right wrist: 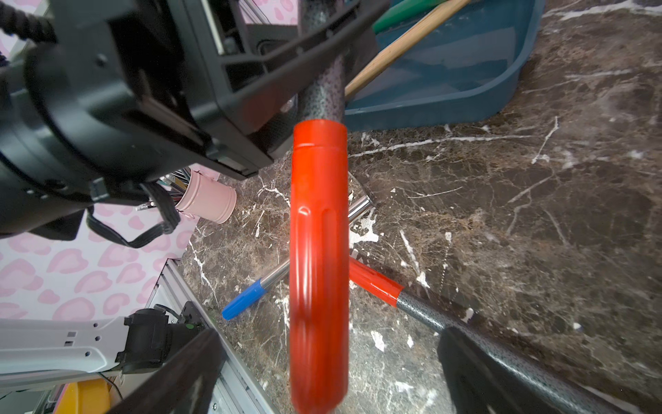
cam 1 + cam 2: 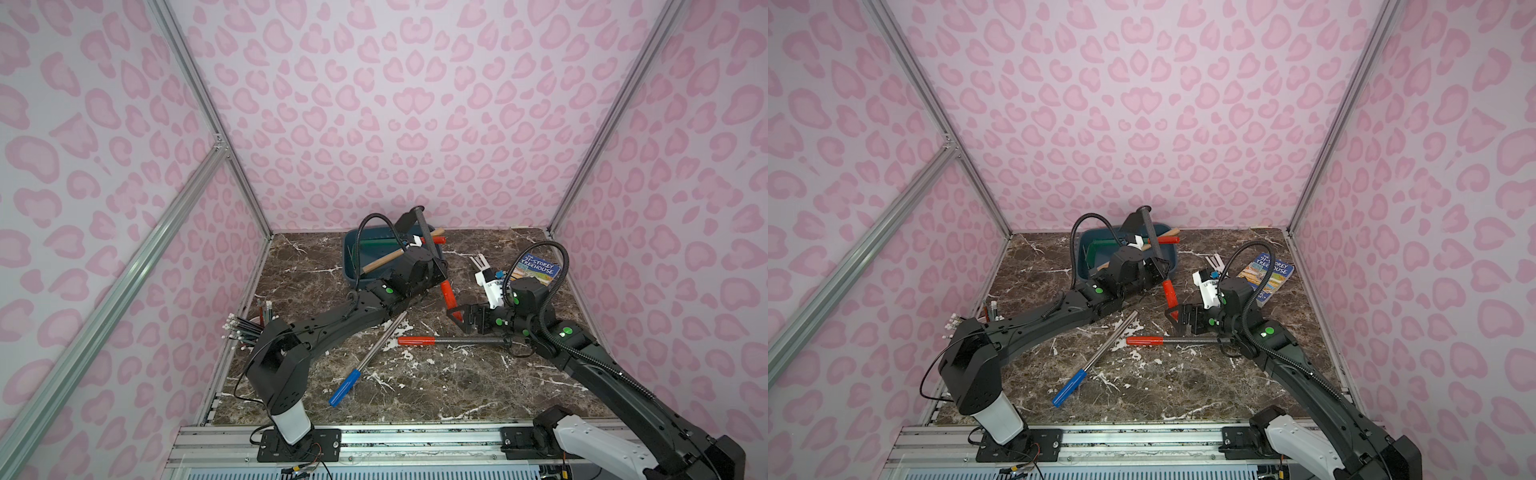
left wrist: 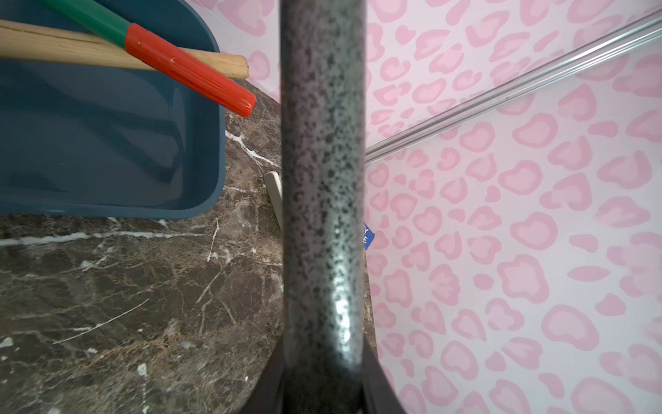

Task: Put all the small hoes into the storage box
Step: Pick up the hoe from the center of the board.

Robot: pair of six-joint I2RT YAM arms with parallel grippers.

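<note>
Closest thing: the small hoe (image 3: pixel 322 179), right against the left wrist camera. Its speckled grey shaft runs edge to edge through that view, with the head end cut off. The left claw (image 2: pixel 435 264) is clenched on the shaft just above the red grip (image 2: pixel 446 293). Its fingers (image 3: pixel 376 398) show only as dark wedges flanking the shaft.

The hoe is off the surface (image 2: pixel 415 395), held in the air at the near right corner of the storage box (image 2: pixel 352 266), not in it. Long axis steep and tilted: grip end low, pointing to the front and toward the right claw (image 2: pixel 455 318); head end high, toward the back wall. The dark shape at the top end (image 2: pixel 1133 220) looks like the blade but is hard to make out.

The right claw is released, fingers spread wide, with the tip of the red grip at or between them; contact cannot be told. The grip is blurred in the right wrist view and cut off at the frame edge.

In the box are a green tool (image 2: pixel 434 240) with a red handle and a wooden handle (image 2: pixel 382 262), both overhanging the rim.

On the surface:
- A second speckled tool (image 2: pixel 415 340), its head hidden under the right arm.
- A chrome tool (image 2: pixel 345 386) with a blue handle, its far end hidden under the left arm.
- A book (image 2: pixel 538 270), partly behind the right wrist.
- A pink pencil cup (image 1: pixel 207 197) by the left arm, mostly hidden in both top views.
</note>
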